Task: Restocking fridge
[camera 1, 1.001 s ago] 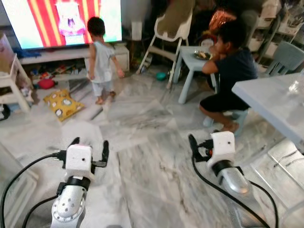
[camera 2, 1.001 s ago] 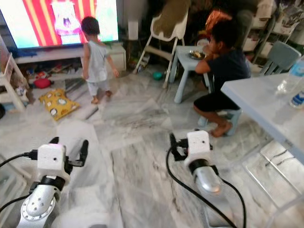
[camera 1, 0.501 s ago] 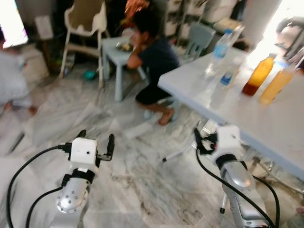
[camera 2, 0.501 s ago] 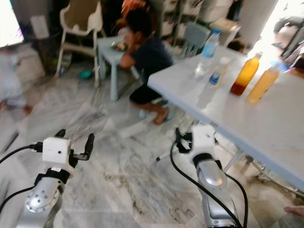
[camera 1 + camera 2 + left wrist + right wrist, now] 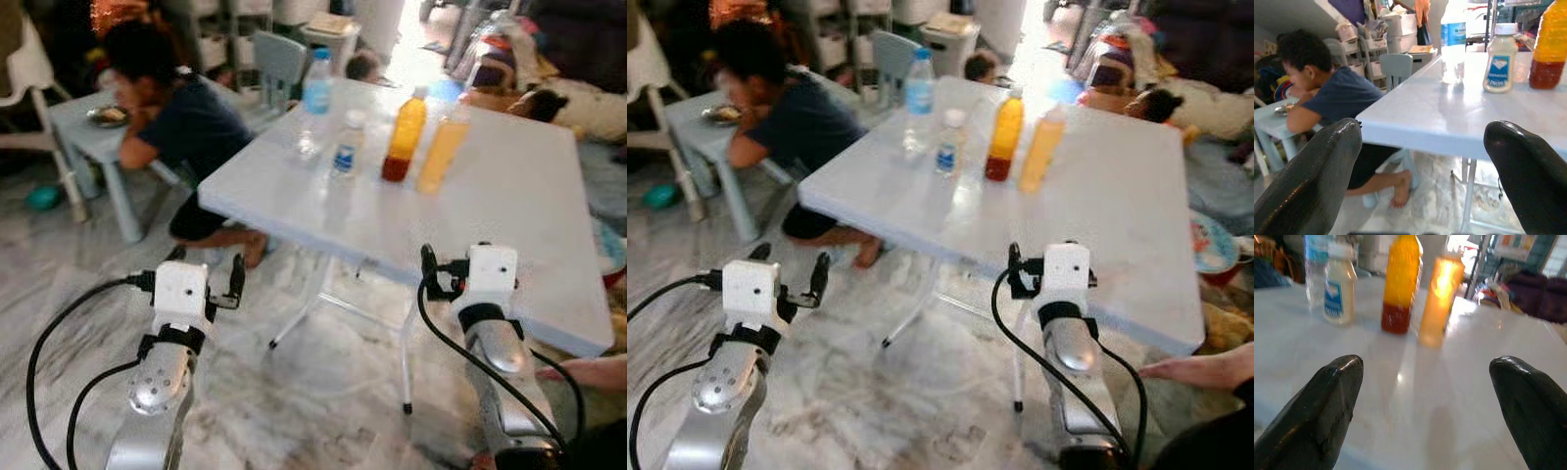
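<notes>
1. Left hand (image 5: 205,277) raised before the bench's (image 5: 509,186) near edge, fingers spread wide, holding nothing.
2. Right hand (image 5: 456,271) raised above the bench top, fingers wide apart, holding nothing.
3. Water bottle (image 5: 313,103), small white bottle (image 5: 346,145), orange juice bottle (image 5: 405,135) and yellow juice bottle (image 5: 443,145) stand upright near the bench's far side.
4. Person (image 5: 176,127) sits beyond the bench at a small table (image 5: 78,122).

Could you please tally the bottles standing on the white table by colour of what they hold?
Clear water bottle: 1
Small whitish bottle with blue label: 1
Orange drink bottles: 2
Total: 4 bottles, all upright on the white table.
</notes>
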`<state>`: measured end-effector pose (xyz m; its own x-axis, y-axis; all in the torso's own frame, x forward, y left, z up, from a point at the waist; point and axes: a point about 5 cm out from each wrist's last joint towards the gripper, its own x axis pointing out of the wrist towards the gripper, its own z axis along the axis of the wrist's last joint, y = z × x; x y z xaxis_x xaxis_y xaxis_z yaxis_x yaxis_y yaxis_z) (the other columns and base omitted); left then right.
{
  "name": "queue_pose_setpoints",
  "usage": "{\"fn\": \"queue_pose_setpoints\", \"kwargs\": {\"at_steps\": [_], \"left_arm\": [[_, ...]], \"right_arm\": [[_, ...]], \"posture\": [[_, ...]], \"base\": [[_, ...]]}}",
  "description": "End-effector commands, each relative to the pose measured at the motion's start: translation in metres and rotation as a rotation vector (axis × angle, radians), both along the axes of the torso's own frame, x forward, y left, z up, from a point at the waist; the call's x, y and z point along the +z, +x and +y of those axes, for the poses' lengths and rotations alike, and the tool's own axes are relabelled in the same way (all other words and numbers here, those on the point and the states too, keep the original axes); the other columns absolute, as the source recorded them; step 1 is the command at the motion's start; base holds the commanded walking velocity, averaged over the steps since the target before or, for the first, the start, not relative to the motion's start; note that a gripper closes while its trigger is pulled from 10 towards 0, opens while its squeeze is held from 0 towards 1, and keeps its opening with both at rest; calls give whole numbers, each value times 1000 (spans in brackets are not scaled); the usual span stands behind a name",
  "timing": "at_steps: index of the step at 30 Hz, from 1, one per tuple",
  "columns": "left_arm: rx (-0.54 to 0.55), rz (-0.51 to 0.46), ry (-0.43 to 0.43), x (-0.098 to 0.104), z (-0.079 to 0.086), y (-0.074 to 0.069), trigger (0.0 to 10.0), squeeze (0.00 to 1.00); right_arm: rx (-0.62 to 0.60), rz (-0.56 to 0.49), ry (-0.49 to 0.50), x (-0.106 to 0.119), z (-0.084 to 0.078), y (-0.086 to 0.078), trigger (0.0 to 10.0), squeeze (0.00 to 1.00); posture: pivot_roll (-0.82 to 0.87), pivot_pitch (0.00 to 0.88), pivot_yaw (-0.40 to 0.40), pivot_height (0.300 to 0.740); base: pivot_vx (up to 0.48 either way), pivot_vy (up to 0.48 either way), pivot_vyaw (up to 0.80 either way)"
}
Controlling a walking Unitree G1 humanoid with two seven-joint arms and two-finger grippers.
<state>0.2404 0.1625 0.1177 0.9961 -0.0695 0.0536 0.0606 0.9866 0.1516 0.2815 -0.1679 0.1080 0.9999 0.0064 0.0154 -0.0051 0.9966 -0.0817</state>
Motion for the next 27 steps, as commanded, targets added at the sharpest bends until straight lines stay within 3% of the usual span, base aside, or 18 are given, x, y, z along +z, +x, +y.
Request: {"fn": "queue_pose_setpoints", "kwargs": {"at_steps": [1, 11, 23, 27], "left_arm": [[7, 9, 6, 0, 1, 0, 10000, 0], [-20, 18, -2, -1, -6, -1, 10000, 0], [-29, 20, -3, -2, -8, 0, 10000, 0], [-17, 31, 8, -3, -8, 0, 10000, 0]], "right_arm": [[30, -12, 0, 2, 8, 1, 10000, 0], [69, -20, -8, 2, 16, 3, 10000, 0], [85, -38, -28, 5, 15, 5, 10000, 0], [93, -38, -18, 5, 17, 5, 10000, 0]], "posture": [[86, 21, -75, 740], [81, 31, -76, 740], [79, 28, -79, 740], [81, 27, -81, 740]], "base": [[480, 0, -800], [480, 0, -136], [451, 0, 0], [139, 0, 0]]}}
